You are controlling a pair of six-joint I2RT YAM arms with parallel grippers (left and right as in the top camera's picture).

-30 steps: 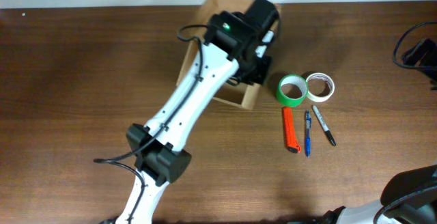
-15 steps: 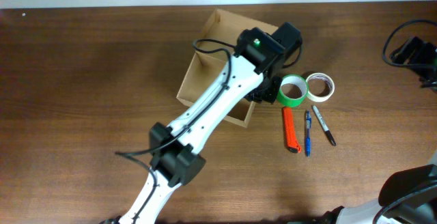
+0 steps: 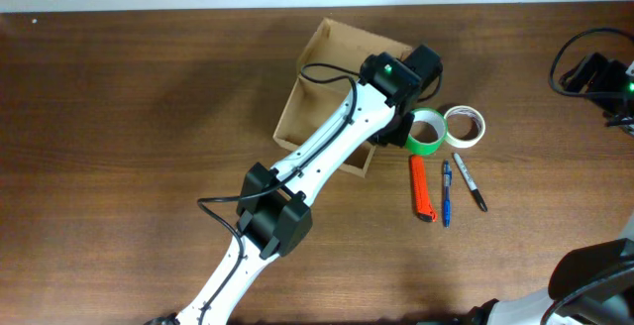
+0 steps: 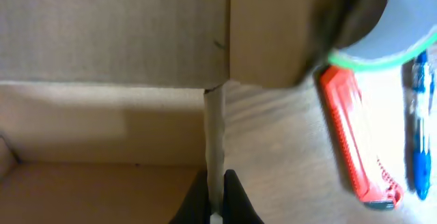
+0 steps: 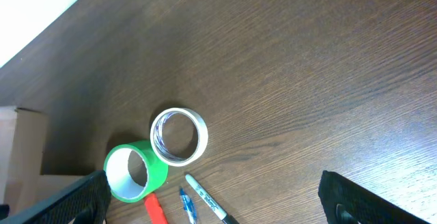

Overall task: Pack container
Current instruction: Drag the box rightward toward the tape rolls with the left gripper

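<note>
The tan cardboard container (image 3: pixel 322 87) lies open at the back middle of the table. My left gripper (image 3: pixel 388 139) is shut on its right side wall, mostly hidden under the wrist in the overhead view. In the left wrist view the fingers (image 4: pixel 234 198) pinch the thin wall (image 4: pixel 215 128), with the box's inside to the left. A green tape roll (image 3: pixel 426 132) touches or nearly touches the box's right side. My right gripper (image 3: pixel 592 72) hangs open and empty at the far right; in its wrist view (image 5: pixel 215 203) the jaws stand wide apart above the table.
A white tape roll (image 3: pixel 464 125) sits right of the green one. A red cutter (image 3: pixel 422 188), a blue pen (image 3: pixel 446 194) and a black marker (image 3: pixel 471 182) lie side by side in front of the rolls. The rolls (image 5: pixel 134 171) also show in the right wrist view.
My left arm has come down, holding the container's wall, and the container has slid right, up to the green tape roll. The right gripper has shifted slightly at the far right.
</note>
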